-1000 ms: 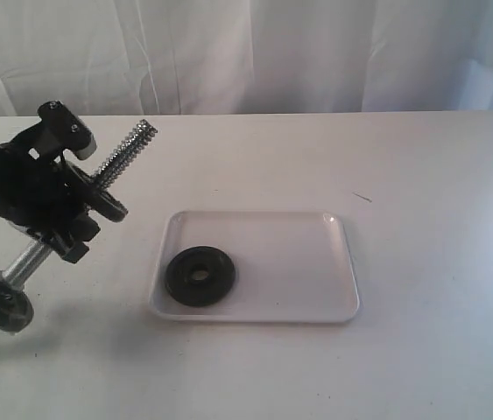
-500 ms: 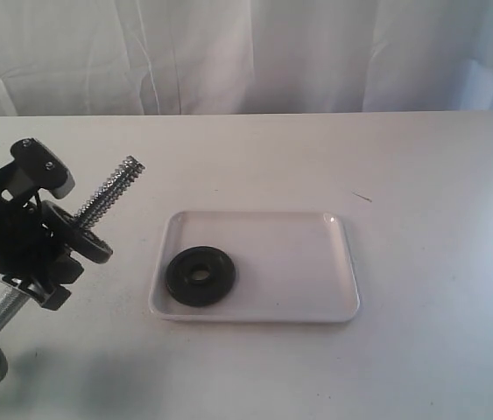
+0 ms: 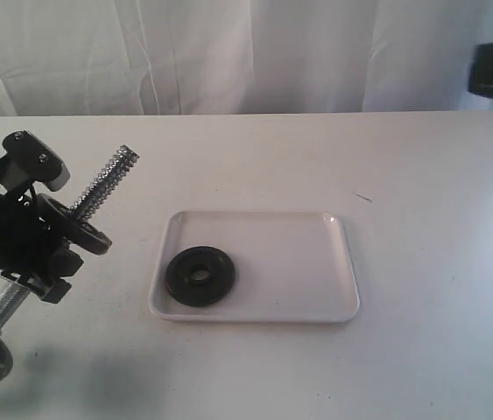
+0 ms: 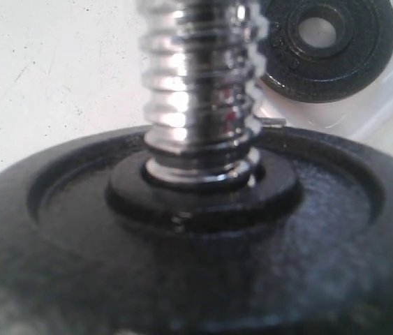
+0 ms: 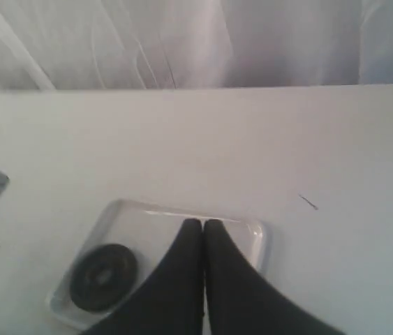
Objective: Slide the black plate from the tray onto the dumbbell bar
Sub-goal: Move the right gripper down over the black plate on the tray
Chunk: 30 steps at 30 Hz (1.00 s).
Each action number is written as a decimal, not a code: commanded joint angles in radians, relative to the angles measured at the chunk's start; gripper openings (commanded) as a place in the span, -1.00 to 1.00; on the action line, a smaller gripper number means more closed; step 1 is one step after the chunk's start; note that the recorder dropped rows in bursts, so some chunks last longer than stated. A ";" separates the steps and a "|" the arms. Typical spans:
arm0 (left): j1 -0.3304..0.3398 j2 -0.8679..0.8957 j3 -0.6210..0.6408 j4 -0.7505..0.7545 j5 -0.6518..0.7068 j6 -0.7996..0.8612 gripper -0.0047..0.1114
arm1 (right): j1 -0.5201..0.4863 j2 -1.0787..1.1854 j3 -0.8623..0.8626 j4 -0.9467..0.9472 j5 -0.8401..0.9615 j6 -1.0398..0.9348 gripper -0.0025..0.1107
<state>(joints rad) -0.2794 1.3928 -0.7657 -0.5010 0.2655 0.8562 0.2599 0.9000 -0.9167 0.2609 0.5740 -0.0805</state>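
The flat round black metal plate [image 3: 199,276] lay untouched in the lower left of the shallow white plastic tray [image 3: 303,262]; at the frame's left edge the left gripper [image 3: 43,229] pinched the shiny chrome threaded dumbbell bar [image 3: 102,182], its free end tilted toward upper right; the right gripper [image 5: 203,229] hung high to the right of the tray, jaws pressed together, empty; lifting and threading the plate were evidently left to do.

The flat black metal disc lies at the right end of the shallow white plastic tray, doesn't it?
No. In the exterior view the flat round black metal disc lies at the left end of the shallow white plastic tray.
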 commanded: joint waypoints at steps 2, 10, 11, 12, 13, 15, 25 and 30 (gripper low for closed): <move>-0.002 -0.065 -0.027 -0.074 -0.080 -0.011 -0.92 | 0.001 0.376 -0.296 0.073 0.215 -0.376 -0.93; -0.002 -0.089 -0.027 -0.072 -0.096 -0.011 -0.92 | 0.012 0.724 -0.472 0.257 0.449 -0.500 0.40; -0.002 -0.090 -0.027 -0.072 -0.100 -0.011 -0.92 | 0.022 0.755 -0.478 0.267 0.449 -0.502 0.61; -0.002 -0.090 -0.027 -0.072 -0.100 -0.011 -0.92 | 0.036 0.783 -0.482 0.275 0.449 -0.502 0.77; -0.002 -0.090 -0.027 -0.070 -0.103 -0.011 -0.92 | 0.049 0.804 -0.484 0.287 0.447 -0.502 0.87; -0.002 -0.090 -0.027 -0.068 -0.105 -0.011 -0.92 | 0.084 0.852 -0.484 0.297 0.438 -0.502 0.90; -0.002 -0.090 -0.027 -0.068 -0.125 -0.011 -0.92 | 0.245 1.008 -0.527 0.282 0.362 -0.502 0.90; -0.002 -0.090 -0.027 -0.068 -0.130 -0.011 -0.92 | 0.308 1.062 -0.601 0.219 0.327 -0.502 0.90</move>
<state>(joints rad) -0.2794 1.3531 -0.7657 -0.5048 0.2350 0.8464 0.5359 1.9403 -1.4807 0.5219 0.9273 -0.5687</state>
